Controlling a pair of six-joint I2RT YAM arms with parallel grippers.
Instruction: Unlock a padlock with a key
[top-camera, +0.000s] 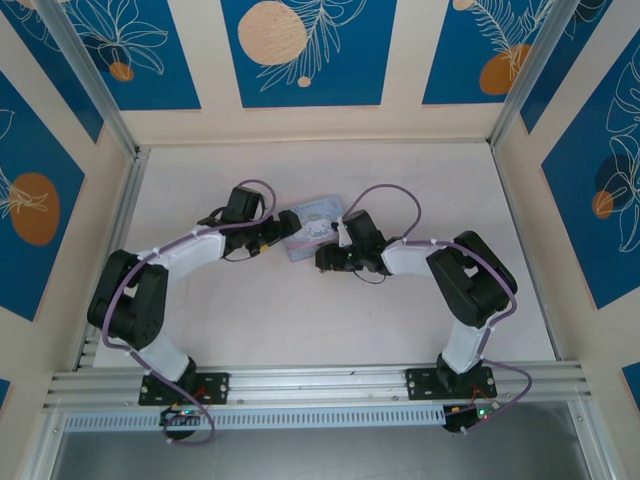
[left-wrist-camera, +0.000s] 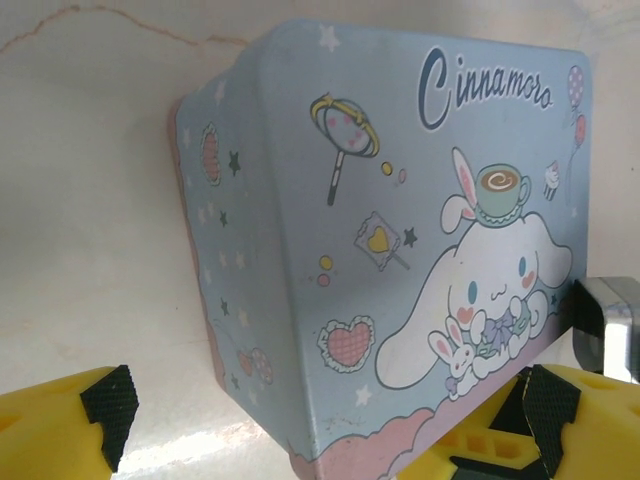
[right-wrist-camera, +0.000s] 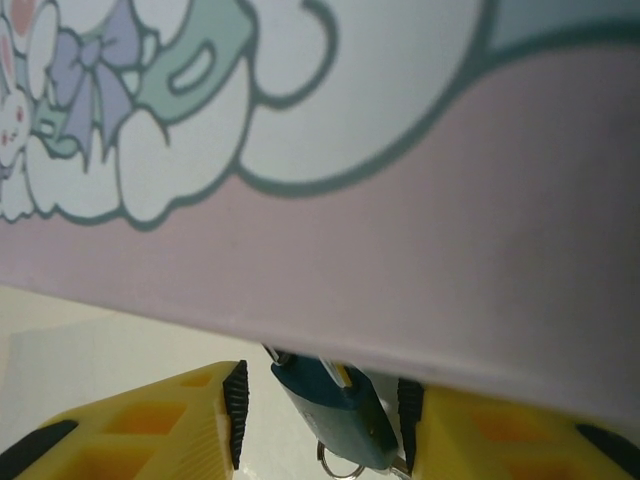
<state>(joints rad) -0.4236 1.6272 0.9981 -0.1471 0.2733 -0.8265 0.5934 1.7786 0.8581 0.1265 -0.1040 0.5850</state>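
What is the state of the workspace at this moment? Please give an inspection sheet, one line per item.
Surface: pale, smooth tabletop.
Job's things: small dark blue metal padlock hangs at the lower edge of the pastel blue-pink cartoon tin box; thin metal ring below it; the key cannot be made out.
Clutter: nothing seen.
Grippers: left gripper open, yellow fingers either side of the tin's corner; right gripper half open and closing around the padlock, with a gap on one side.
Cables: purple cables loop along both arms.
Surroundings: blue wall panels with orange circles and white leaf drawings; aluminium frame posts.
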